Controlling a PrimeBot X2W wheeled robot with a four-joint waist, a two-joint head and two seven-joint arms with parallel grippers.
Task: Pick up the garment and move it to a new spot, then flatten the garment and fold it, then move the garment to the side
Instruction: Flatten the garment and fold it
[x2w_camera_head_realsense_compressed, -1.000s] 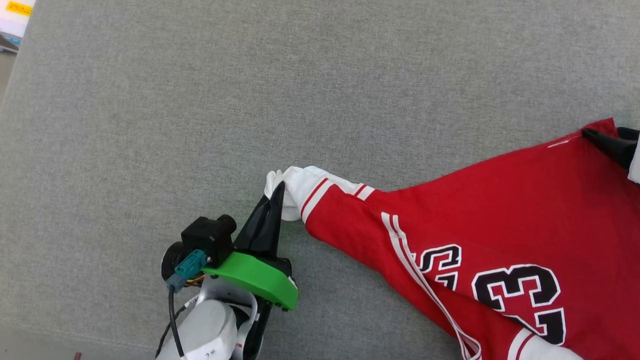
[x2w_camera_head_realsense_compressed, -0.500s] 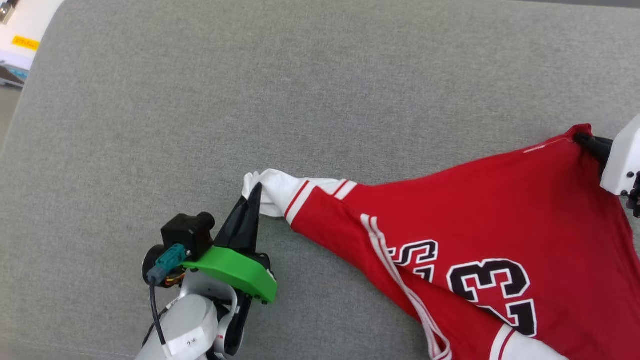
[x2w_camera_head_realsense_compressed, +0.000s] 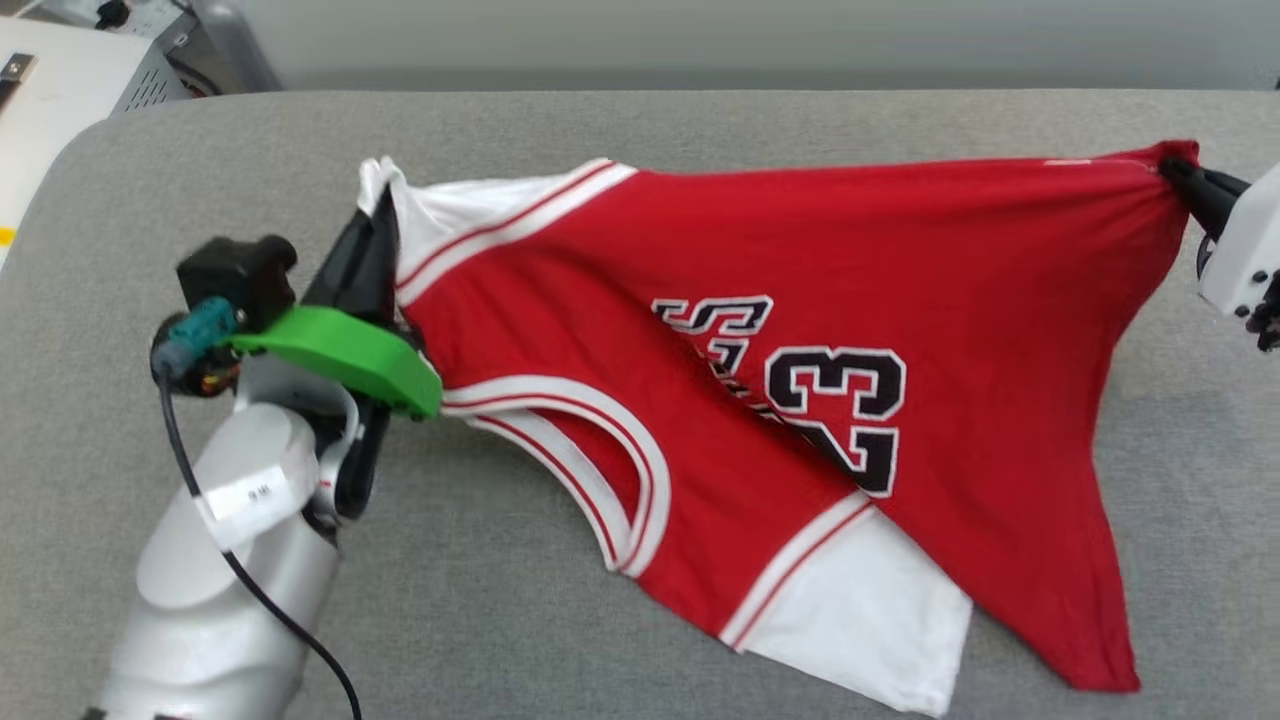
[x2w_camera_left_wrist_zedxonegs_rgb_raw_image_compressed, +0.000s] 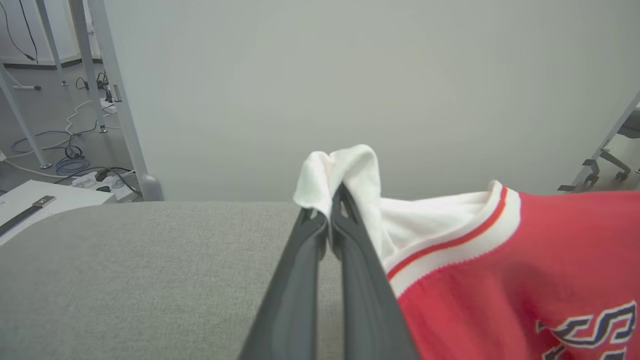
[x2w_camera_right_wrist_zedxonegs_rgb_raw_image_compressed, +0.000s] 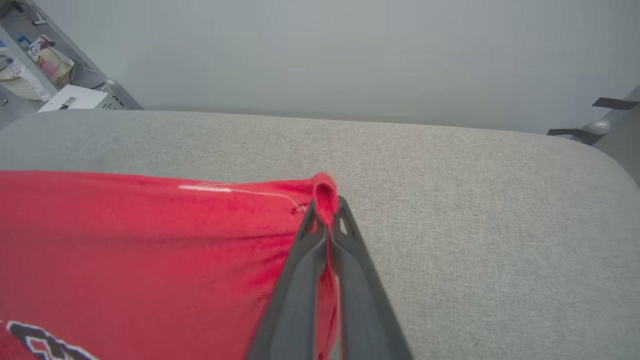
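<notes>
Progress is judged to be early, with the first step in hand. A red jersey T-shirt with white, red-striped short sleeves and black-and-white "23" lettering (x2w_camera_head_realsense_compressed: 800, 240) is held stretched by its upper edge between the two pincers. Its lower part, including one white sleeve (x2w_camera_head_realsense_compressed: 860, 610), is draped onto the grey fabric-covered counter (x2w_camera_head_realsense_compressed: 600, 650).

The left pincer (x2w_camera_head_realsense_compressed: 380, 205) is closed tight, and a bunched white sleeve tip (x2w_camera_left_wrist_zedxonegs_rgb_raw_image_compressed: 345, 165) is pinched between its fingers. The right pincer (x2w_camera_head_realsense_compressed: 1175, 170) is likewise clamped shut, on a red corner of the cloth (x2w_camera_right_wrist_zedxonegs_rgb_raw_image_compressed: 324, 187).

The pick-up is considered achieved. Whether the new spot has been reached cannot be told. Creases and a doubled-over layer are noted near the lettering, so flattening is taken as not yet done. Folding and moving the garment aside are also outstanding.
</notes>
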